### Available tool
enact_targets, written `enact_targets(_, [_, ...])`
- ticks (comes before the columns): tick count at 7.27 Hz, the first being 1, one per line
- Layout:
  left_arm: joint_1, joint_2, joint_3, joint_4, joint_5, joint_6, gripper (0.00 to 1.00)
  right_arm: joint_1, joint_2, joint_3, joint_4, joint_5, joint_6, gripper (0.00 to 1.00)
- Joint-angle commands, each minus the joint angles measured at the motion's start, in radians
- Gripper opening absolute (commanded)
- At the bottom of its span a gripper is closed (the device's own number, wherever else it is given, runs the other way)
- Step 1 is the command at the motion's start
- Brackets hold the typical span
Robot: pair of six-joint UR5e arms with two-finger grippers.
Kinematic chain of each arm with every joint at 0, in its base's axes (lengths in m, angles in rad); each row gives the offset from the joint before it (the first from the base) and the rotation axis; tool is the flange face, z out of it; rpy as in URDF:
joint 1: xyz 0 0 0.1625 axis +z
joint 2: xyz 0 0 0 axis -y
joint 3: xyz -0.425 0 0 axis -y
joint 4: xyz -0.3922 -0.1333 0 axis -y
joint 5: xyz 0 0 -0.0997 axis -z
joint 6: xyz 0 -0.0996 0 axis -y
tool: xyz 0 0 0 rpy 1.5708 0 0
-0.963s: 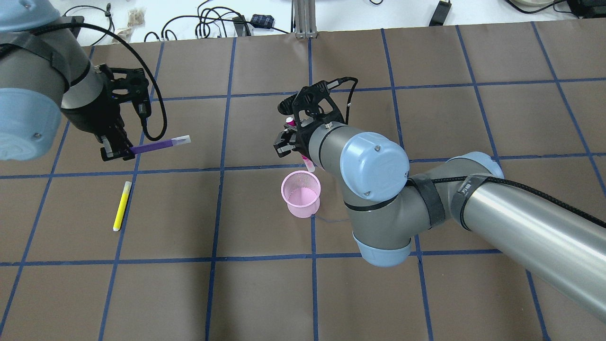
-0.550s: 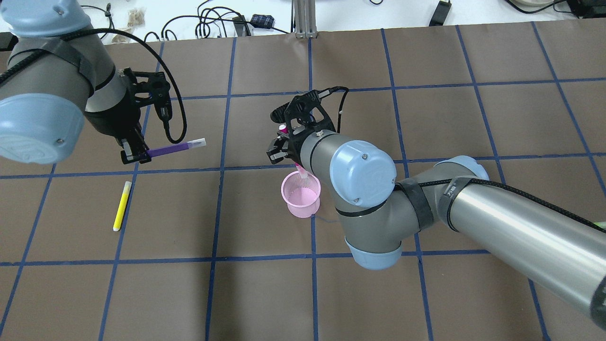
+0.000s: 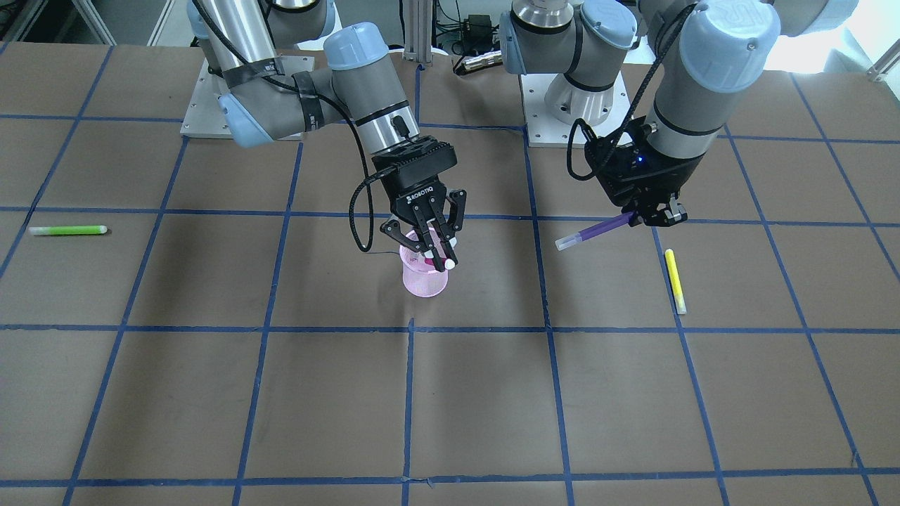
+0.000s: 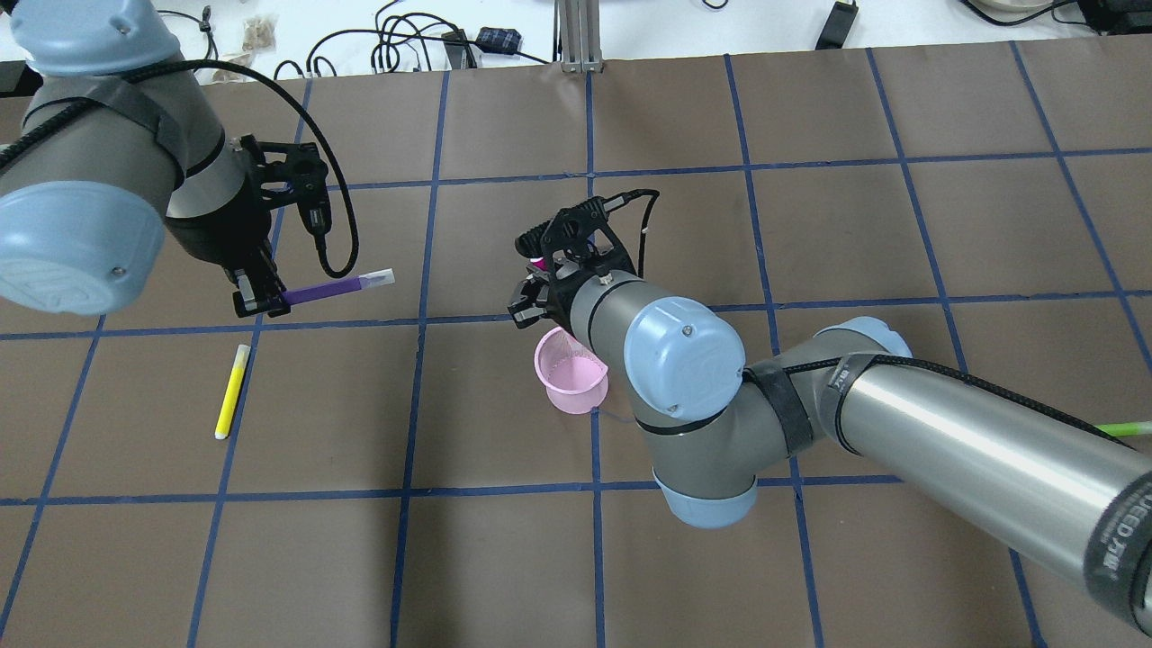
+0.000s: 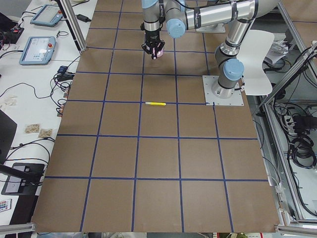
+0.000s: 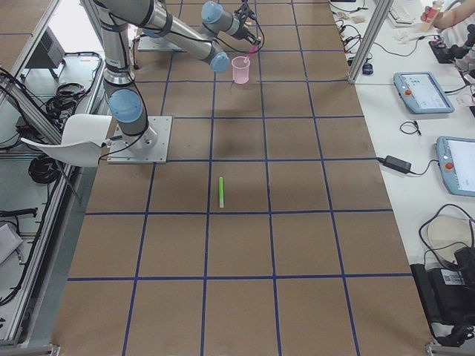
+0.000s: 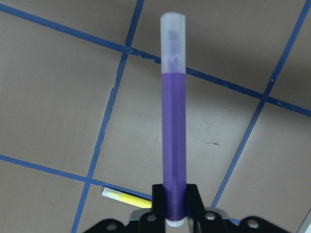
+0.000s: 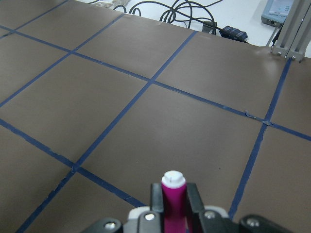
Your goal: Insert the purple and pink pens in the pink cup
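The pink mesh cup (image 4: 569,378) stands upright near the table's middle; it also shows in the front view (image 3: 424,282). My right gripper (image 3: 431,251) is shut on the pink pen (image 8: 173,193) and holds it steeply tilted right over the cup's rim. The pen's pale lower end (image 3: 448,265) is at the cup's mouth; my arm hides it in the overhead view. My left gripper (image 4: 259,301) is shut on the purple pen (image 4: 331,288), held level above the table, well left of the cup. The purple pen (image 7: 174,131) lies across the wrist camera's view.
A yellow pen (image 4: 230,391) lies on the table below my left gripper, also in the front view (image 3: 675,281). A green pen (image 3: 67,230) lies far out on my right side. Cables and boxes lie beyond the table's far edge.
My left arm has carried the purple pen right, toward the cup. My right gripper has moved down and left with the pink pen, closer onto the cup's mouth.
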Motion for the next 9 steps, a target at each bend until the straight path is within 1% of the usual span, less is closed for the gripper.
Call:
enact_targets(1, [0.000,0.001,0.000,-0.005,0.000,0.000,0.00,0.000,0.003,0.032,-0.051,0.009,0.002,0.21])
enact_targets(2, [0.000,0.001,-0.002,-0.007,0.000,0.000,0.00,0.000,0.006,0.034,-0.051,0.014,0.010,0.46])
enact_targets(3, [0.000,0.001,0.000,-0.007,0.000,0.000,0.00,0.000,0.006,0.034,-0.071,0.006,0.055,0.65])
enact_targets(4, [0.000,0.001,0.000,-0.007,0.000,0.000,0.00,0.000,0.006,0.033,-0.073,0.014,0.112,0.79])
enact_targets(5, [-0.001,0.000,-0.002,-0.007,0.000,-0.006,0.00,-0.006,-0.011,0.013,-0.067,0.014,0.099,0.81])
enact_targets(6, [-0.015,-0.006,-0.002,-0.008,-0.001,-0.072,0.00,-0.009,-0.020,-0.015,-0.059,0.009,0.097,0.83])
enact_targets(7, [-0.055,-0.013,0.003,-0.022,0.003,-0.104,0.00,-0.029,-0.031,-0.064,-0.032,0.012,0.103,0.87])
enact_targets(8, [-0.093,-0.020,0.000,-0.024,0.011,-0.186,0.00,-0.034,-0.058,-0.128,0.125,0.011,0.103,0.87])
enact_targets(9, [-0.140,-0.028,0.001,-0.025,0.005,-0.290,0.00,-0.047,-0.071,-0.195,0.233,0.014,0.102,0.86])
